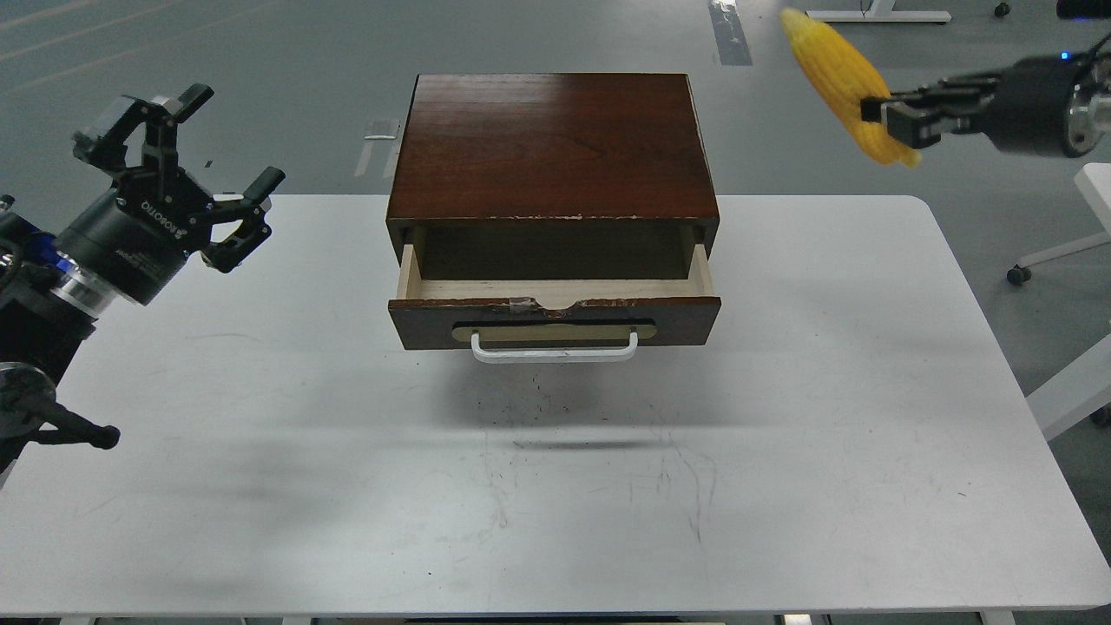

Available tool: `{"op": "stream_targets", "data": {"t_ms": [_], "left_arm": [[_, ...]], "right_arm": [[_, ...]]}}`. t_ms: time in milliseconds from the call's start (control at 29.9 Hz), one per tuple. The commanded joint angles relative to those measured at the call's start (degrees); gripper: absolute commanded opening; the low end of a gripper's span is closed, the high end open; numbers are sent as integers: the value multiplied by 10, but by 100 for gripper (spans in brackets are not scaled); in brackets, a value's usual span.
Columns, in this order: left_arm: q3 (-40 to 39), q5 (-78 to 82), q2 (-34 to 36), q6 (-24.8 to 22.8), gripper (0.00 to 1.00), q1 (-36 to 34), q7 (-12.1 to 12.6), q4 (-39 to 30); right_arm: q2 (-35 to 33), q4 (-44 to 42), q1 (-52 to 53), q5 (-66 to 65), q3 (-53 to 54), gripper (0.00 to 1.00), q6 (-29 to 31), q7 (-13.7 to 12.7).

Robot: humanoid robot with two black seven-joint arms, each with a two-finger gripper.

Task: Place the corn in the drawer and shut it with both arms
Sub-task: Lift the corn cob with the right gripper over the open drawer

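The yellow corn [838,76] hangs high at the top right, tilted, held near its thick lower end by my right gripper [894,121], which is shut on it. The drawer [554,299] of the dark brown cabinet [554,148] stands pulled open at the table's middle; its pale wood inside shows nothing in it, and its white bar handle [554,349] faces me. My left gripper [221,169] is open and empty, raised above the table's left side, well left of the cabinet.
The white table [555,486] carries scuff marks in front of the drawer. A white desk frame [1072,391] stands on the floor past the table's right edge. Grey floor lies behind the cabinet.
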Motion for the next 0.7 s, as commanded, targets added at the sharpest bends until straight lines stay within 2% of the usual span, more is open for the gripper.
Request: {"op": "stream_targets", "data": {"t_ms": [0, 134, 334, 668], "left_arm": [[-3, 0, 0, 0, 99, 1, 0, 0], [-3, 0, 1, 0, 99, 1, 0, 0], [-4, 0, 4, 0, 99, 1, 0, 0], [-4, 0, 11, 0, 99, 2, 0, 0]], "right_arm": [[54, 7, 78, 2, -56, 4, -1, 0], [142, 34, 143, 14, -118, 4, -1, 0], [224, 66, 171, 13, -149, 4, -2, 0], [301, 68, 174, 11, -196, 4, -15, 0]]}}
